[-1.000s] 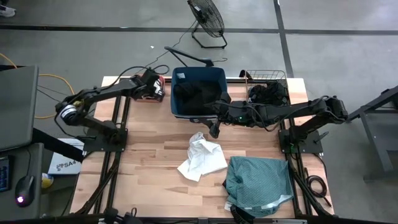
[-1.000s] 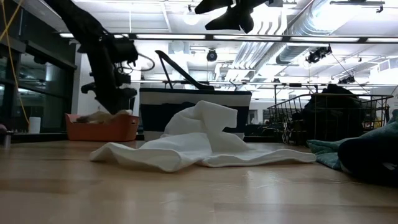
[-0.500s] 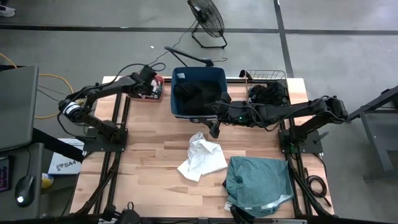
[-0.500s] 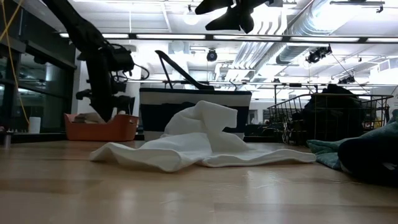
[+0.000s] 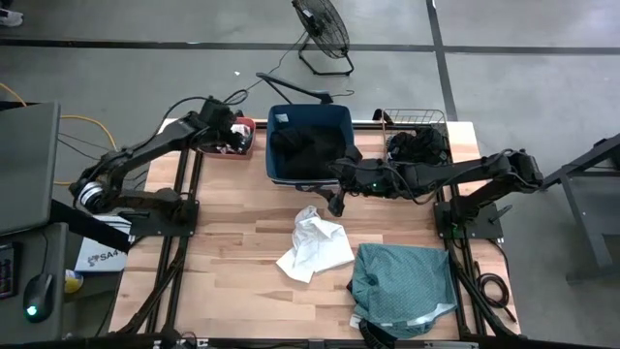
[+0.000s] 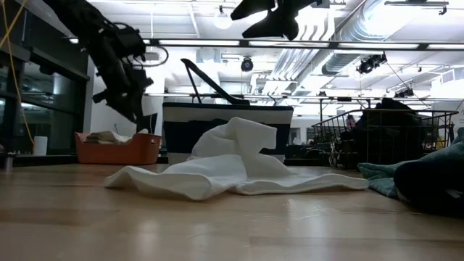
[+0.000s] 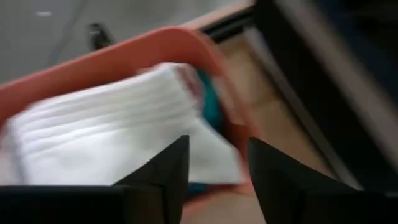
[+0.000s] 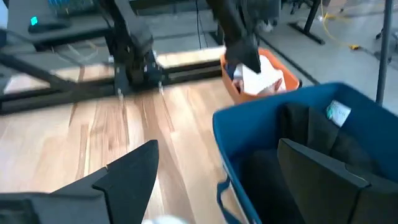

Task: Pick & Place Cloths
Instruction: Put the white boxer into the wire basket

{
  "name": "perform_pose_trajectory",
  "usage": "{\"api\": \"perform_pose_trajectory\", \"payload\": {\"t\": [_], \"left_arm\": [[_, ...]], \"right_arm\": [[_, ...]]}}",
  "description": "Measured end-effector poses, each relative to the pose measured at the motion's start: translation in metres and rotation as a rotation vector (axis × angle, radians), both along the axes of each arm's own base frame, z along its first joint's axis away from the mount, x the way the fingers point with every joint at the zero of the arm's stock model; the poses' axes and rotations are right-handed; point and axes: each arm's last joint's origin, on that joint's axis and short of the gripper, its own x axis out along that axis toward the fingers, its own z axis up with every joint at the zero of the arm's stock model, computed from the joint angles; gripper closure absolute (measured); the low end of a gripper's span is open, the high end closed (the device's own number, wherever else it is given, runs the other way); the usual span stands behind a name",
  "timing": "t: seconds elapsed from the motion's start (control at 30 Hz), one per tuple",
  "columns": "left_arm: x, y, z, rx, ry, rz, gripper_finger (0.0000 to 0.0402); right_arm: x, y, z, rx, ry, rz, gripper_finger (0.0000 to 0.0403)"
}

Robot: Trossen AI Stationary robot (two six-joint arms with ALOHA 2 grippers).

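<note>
From my remote station I see the left gripper [image 5: 235, 136] poised over the orange basin [image 7: 93, 59] at the table's far left corner, its fingers [image 7: 163, 171] parted with nothing between them and a folded white cloth [image 7: 106, 127] lying in the basin below. The right gripper [image 5: 335, 201] hangs above the wooden table [image 5: 232, 252] just in front of the navy tub [image 5: 310, 116], fingers spread wide and empty; the tub, with black cloths [image 5: 295, 150] inside, stands between the two arms. A crumpled white garment [image 5: 313, 247] lies mid-table, touching nothing else, and a large teal-green garment [image 5: 402, 286] sits near the right front edge. A wire basket [image 5: 418, 131] of dark fabric stands beside the tub. Behind the table, a floor fan [image 5: 323, 29] rests on grey concrete, with ceiling ducts and strip lights overhead.
</note>
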Motion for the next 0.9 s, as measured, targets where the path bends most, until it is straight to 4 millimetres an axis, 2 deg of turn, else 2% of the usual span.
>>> {"api": "perform_pose_trajectory", "payload": {"t": [0.13, 0.43, 0.6, 0.77, 0.9], "left_arm": [[0.002, -0.015, 0.012, -0.007, -0.083, -0.090, 0.0224], [0.022, -0.061, 0.031, 0.074, -0.127, -0.258, 0.0223], [0.031, -0.079, 0.035, 0.110, -0.127, -0.310, 0.0223], [0.038, -0.091, 0.036, 0.119, -0.135, -0.341, 0.0223], [0.041, -0.097, 0.036, 0.131, -0.128, -0.351, 0.0223]], "right_arm": [[-0.006, 0.008, -0.003, 0.020, 0.062, 0.016, 0.0082], [-0.020, 0.037, -0.022, 0.072, 0.275, 0.071, 0.0082], [-0.023, 0.056, -0.030, 0.067, 0.334, 0.126, 0.0082], [-0.012, 0.070, -0.059, 0.051, 0.375, 0.197, 0.0082], [0.003, 0.074, -0.084, 0.042, 0.393, 0.213, 0.0082]]}}
